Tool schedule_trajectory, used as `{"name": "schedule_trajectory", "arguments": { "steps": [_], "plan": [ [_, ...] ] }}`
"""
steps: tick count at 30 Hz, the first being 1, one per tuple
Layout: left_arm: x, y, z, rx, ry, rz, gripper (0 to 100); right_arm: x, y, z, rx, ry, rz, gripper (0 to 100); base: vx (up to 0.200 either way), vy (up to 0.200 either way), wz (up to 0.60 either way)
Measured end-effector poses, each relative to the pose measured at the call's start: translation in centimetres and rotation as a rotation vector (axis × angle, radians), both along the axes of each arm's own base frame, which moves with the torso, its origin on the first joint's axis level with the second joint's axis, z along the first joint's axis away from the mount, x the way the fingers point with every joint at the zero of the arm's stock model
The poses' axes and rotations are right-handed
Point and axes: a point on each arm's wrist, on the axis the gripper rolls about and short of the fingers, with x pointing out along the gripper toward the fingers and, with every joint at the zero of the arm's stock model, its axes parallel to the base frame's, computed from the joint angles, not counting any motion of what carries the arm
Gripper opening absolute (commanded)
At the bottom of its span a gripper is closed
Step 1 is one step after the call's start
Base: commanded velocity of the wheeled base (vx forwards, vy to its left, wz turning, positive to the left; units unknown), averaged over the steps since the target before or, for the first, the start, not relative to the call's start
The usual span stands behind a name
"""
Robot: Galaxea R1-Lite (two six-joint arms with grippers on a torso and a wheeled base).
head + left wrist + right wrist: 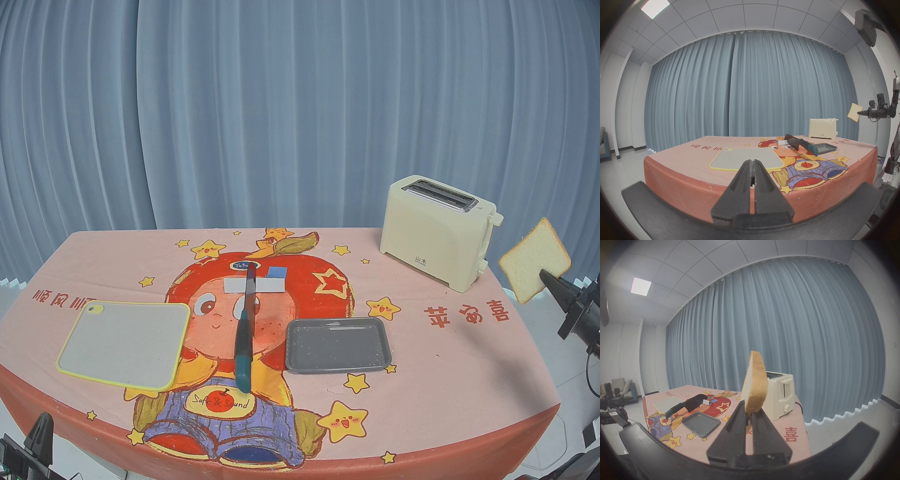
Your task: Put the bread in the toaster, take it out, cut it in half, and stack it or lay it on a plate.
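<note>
Blue curtain behind, cartoon-print table in front. Right claw hangs off the table's right edge, jaws closed on one edge of the bread. The slice sticks out past the fingertips, tilted, abt level w/ the toaster top going by the left wrist view. Toaster sits to that claw's left, near but apart, slots facing up. Whether anything's in them, can't tell. Further to its left, well apart: plate, knife, then board. Left claw is low off the table's near left corner, fingers pressed together, holding nothing.

Step in hand, I'd say: get the bread into a slot. To do it well:
- Lift first so the slice clears the toaster's top, then go left till it's over a slot.
- The grip is on the edge nearest the wrist, so the wrist prob needs to pitch down till the free edge points at the slot.
- Turn the slice so its flat face runs along the slot's length, not across.
- Lower slow & straight, and let go only once most of it is inside.

Risk: soft bread on a small grip may sag or catch the slot lip.
</note>
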Motion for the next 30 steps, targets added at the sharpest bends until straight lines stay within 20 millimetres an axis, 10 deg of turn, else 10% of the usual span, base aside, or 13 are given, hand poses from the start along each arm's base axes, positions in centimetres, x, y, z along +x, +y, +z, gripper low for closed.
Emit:
{"name": "schedule_trajectory", "arguments": {
  "steps": [30],
  "plan": [
    [0.0, 0.0, 0.0, 0.0, 0.0, 0.0, 0, 5.7, -0.3, 3.2, -0.039, -0.085, 0.099, 0, 0.0, 0.0, 0.0]
  ]
}}
